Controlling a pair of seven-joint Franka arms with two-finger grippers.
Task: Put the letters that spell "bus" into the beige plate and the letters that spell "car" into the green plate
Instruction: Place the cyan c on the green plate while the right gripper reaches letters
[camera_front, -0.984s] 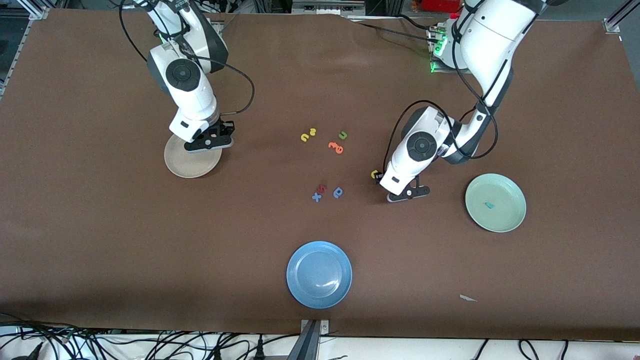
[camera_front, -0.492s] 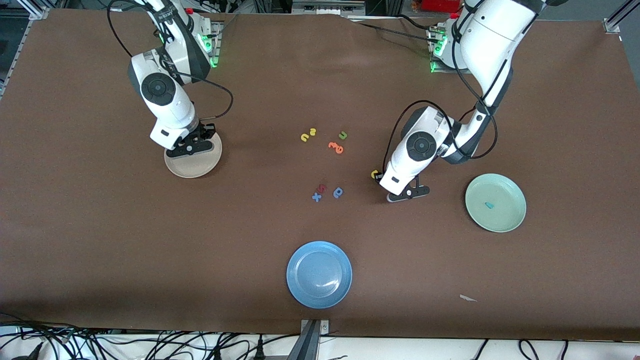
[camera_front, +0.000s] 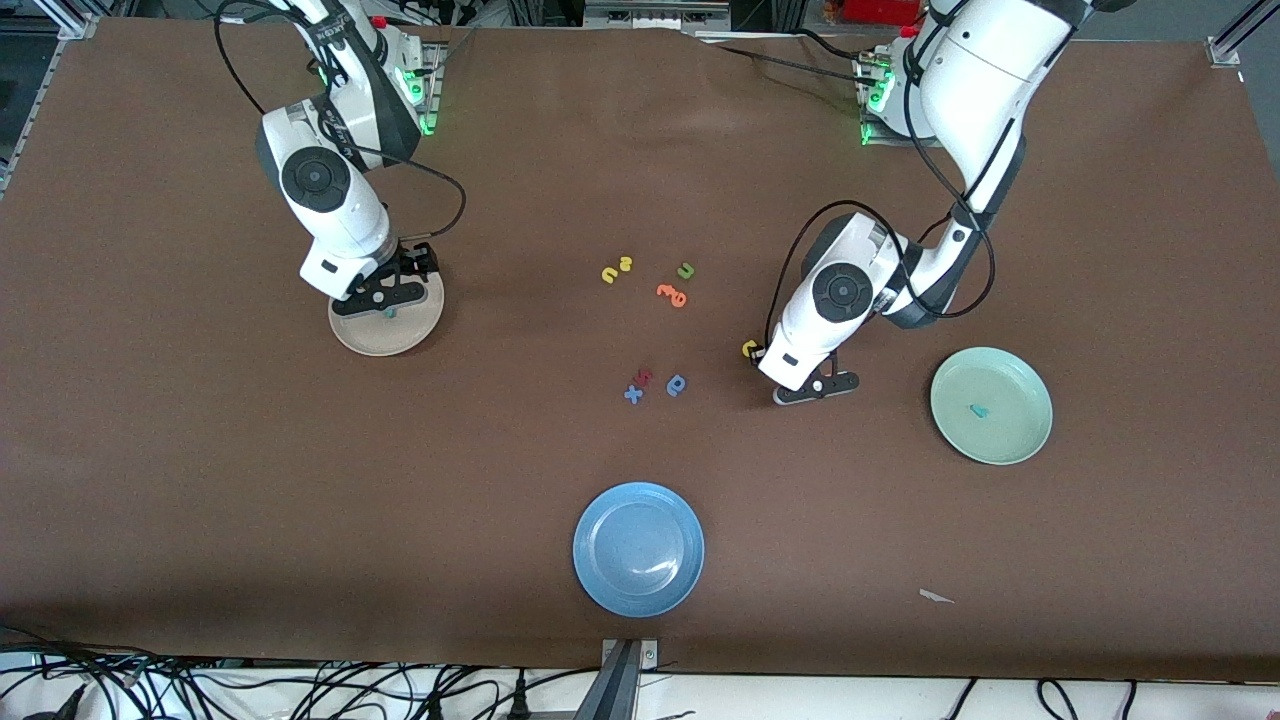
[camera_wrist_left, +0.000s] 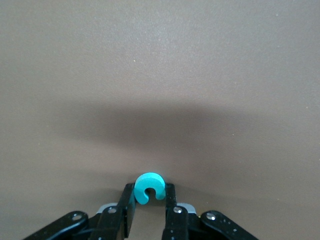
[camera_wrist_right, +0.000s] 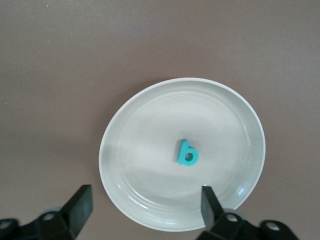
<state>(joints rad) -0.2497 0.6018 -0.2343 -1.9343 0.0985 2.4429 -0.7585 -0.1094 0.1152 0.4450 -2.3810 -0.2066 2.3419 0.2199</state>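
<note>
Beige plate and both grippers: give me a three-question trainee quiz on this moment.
1. Multiple choice: which letter lies in the beige plate? A) yellow "u" B) teal "b" C) orange letter
2. True or false: the right gripper is open over the beige plate.
3. Fill in: the left gripper closes on the teal "___", low at the table.

Key: 1 B; 2 true; 3 c.

Teal b (camera_wrist_right: 188, 153) flat in beige plate (camera_wrist_right: 135, 125), teal c (camera_wrist_left: 149, 187) pinched
</note>
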